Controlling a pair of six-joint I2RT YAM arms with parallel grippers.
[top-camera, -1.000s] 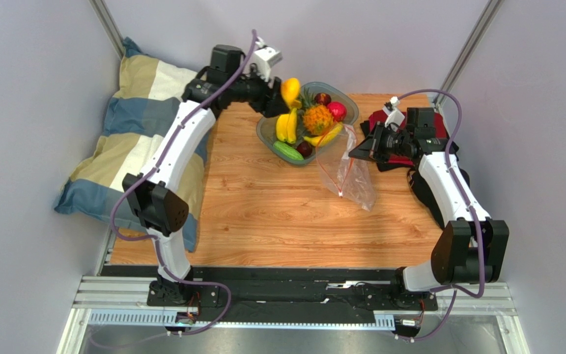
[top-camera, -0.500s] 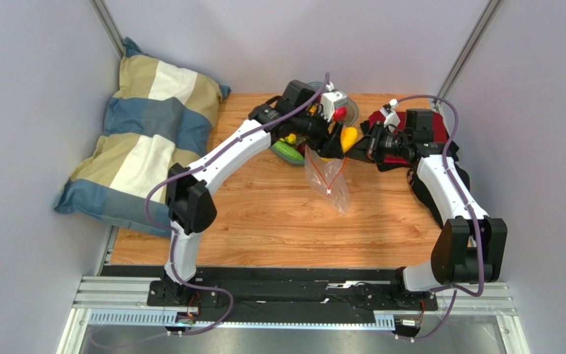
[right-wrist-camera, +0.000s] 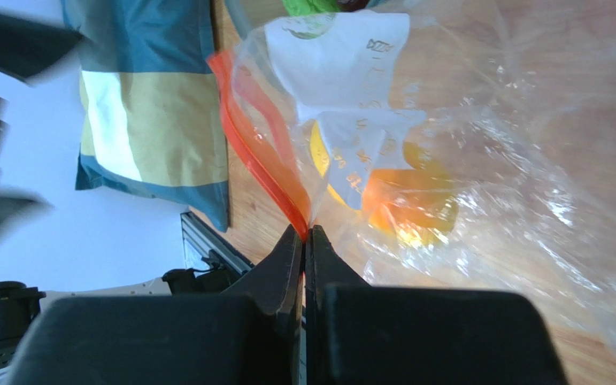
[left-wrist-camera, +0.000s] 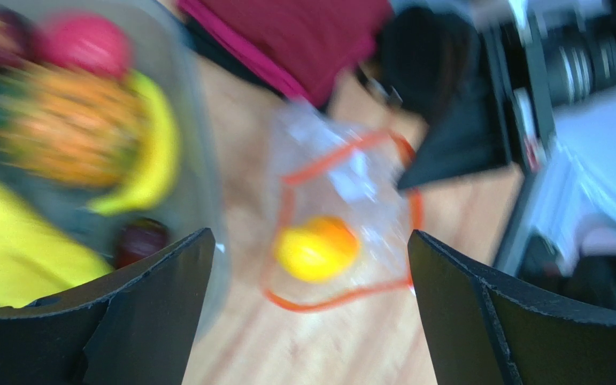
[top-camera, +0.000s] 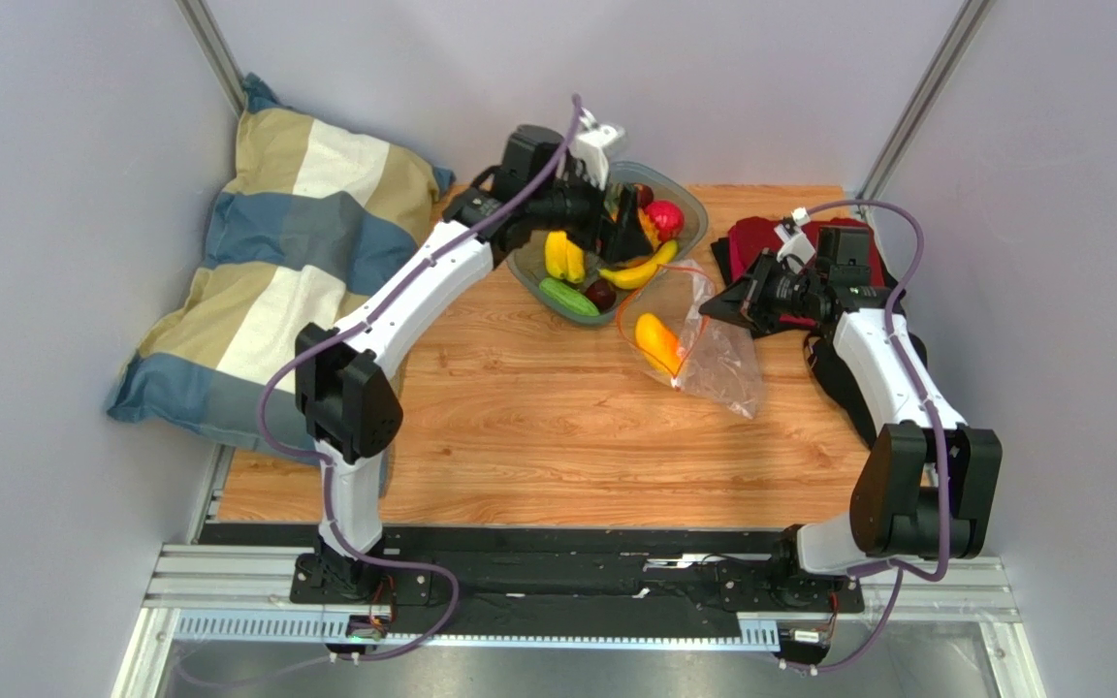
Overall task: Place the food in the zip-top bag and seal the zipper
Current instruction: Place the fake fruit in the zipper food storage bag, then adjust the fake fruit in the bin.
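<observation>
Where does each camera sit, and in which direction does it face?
Top external: above and behind the robot, facing down on the table, tray and zip-top bag; left arm and right arm show whole.
Left wrist: on the left hand, facing down between its open fingers at the mango in the bag.
Right wrist: on the right hand, facing along shut fingers pinching the zipper.
Shared: all show the bagged mango.

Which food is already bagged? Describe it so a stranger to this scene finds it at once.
On the wooden table, right of the grey-green tray, is the clear zip-top bag with its orange-red zipper open. Inside sits the mango: orange-yellow, and the only food outside the tray, wrapped in plastic.
</observation>
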